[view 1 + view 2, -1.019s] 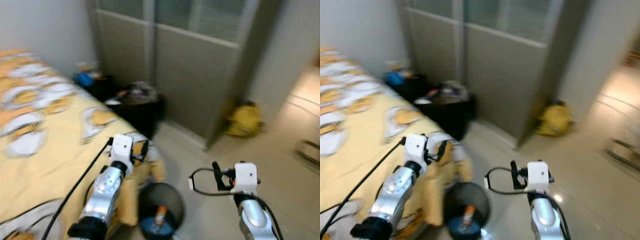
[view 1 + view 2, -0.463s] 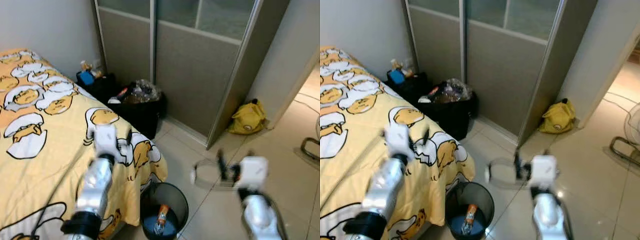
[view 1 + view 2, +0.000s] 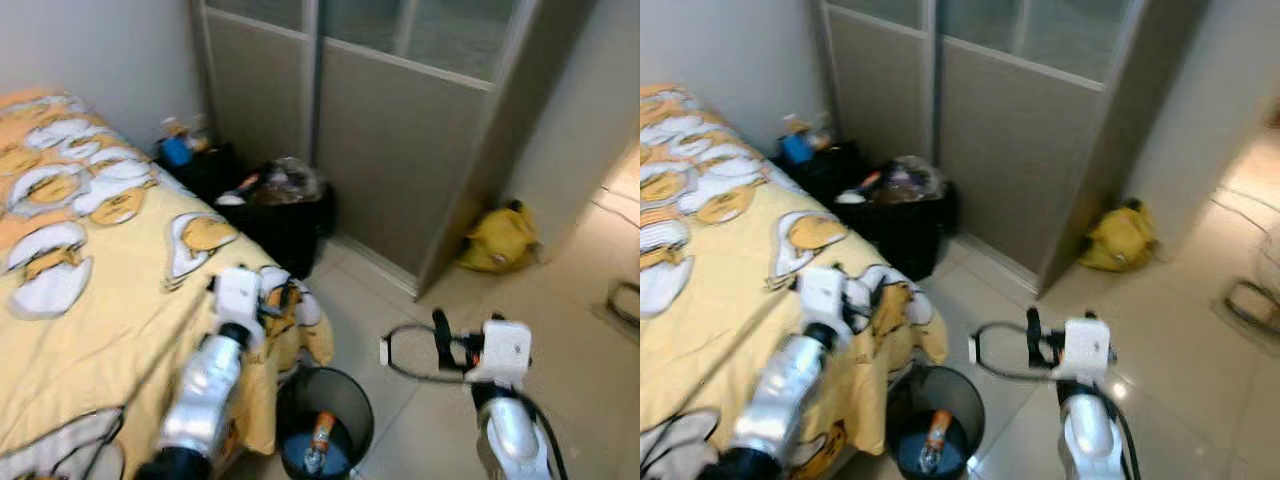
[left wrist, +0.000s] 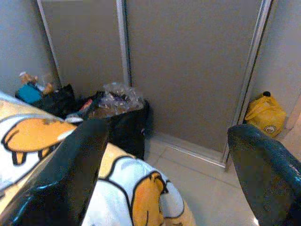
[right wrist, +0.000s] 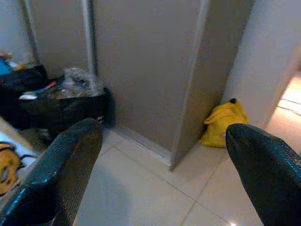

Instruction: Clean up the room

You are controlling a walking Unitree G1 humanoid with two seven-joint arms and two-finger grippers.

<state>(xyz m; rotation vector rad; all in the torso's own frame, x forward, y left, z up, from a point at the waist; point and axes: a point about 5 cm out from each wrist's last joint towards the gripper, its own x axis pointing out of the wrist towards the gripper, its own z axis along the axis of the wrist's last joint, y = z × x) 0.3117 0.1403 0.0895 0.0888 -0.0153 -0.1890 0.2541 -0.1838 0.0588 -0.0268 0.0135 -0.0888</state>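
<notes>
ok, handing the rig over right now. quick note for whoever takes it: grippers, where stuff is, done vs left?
Left gripper: open, holding nothing, raised over the corner of the yellow bedspread.
Right gripper: open, holding nothing, raised over the tiled floor.
Round black bin stands on the floor at the bed corner, an orange-labelled bottle lying inside it.
Left: overfull black bag by the wardrobe doors, yellow bag on the floor at the wardrobe's end.
</notes>
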